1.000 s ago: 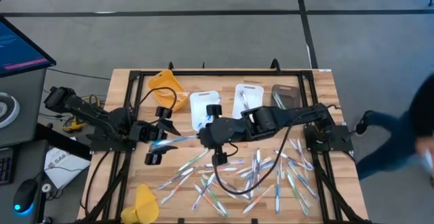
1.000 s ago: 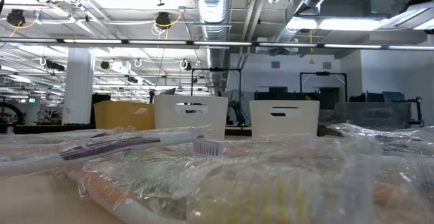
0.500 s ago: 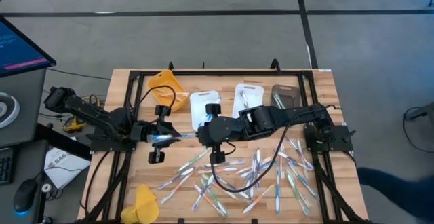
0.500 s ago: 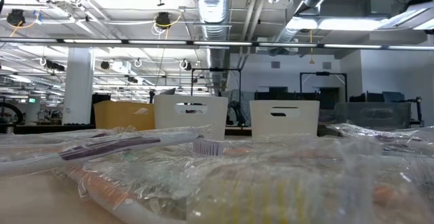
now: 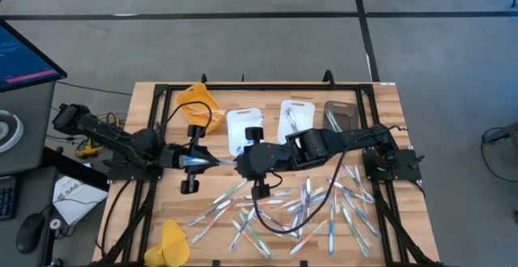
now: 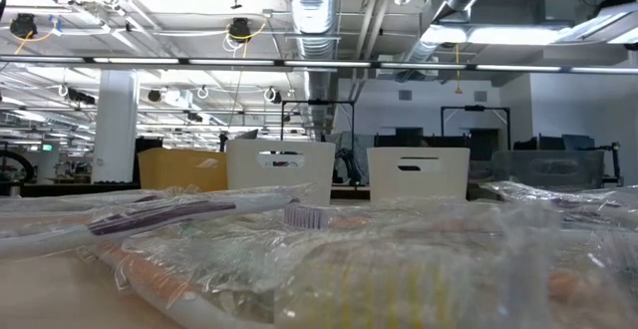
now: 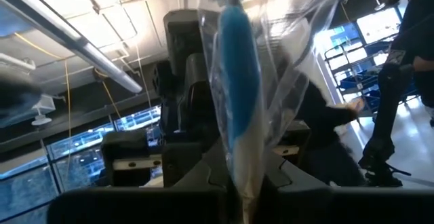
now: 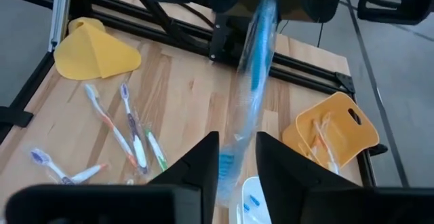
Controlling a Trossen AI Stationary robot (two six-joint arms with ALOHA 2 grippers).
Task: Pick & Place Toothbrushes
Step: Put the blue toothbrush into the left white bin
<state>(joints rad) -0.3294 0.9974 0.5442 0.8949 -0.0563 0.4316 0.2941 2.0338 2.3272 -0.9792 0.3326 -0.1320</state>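
Observation:
A blue toothbrush in a clear wrapper (image 5: 219,163) hangs level above the table between my two grippers. My left gripper (image 5: 202,162) is shut on its left end and shows at the bottom of the left wrist view (image 7: 244,195). My right gripper (image 5: 241,163) is open at the other end. Its two fingers stand on either side of the wrapped end (image 8: 229,161). Many more wrapped toothbrushes (image 5: 299,210) lie scattered on the near half of the table. They also fill the foreground of the low view (image 6: 199,214). My left gripper pinches the wrapped toothbrush's left end (image 7: 243,178) between its two fingers. It comes level from the table's left, and the toothbrush runs on along the fingers toward my right gripper. The toothbrush is lifted clear of the table. My right gripper has the wrapper's other end (image 8: 228,170) between its parted fingers; whether they touch it, I cannot tell.
At the back stand a yellow tray (image 5: 200,103), two white trays (image 5: 243,126) (image 5: 295,115) and a dark tray (image 5: 341,118). Another yellow tray (image 5: 172,243) lies at the near left corner. Black frame rails (image 5: 154,137) run along the table's sides.
My left gripper has moved toward the table's right, up to the toothbrush that my right gripper held out, and has shut on its left end. The toothbrush has stayed level and clear of the table.

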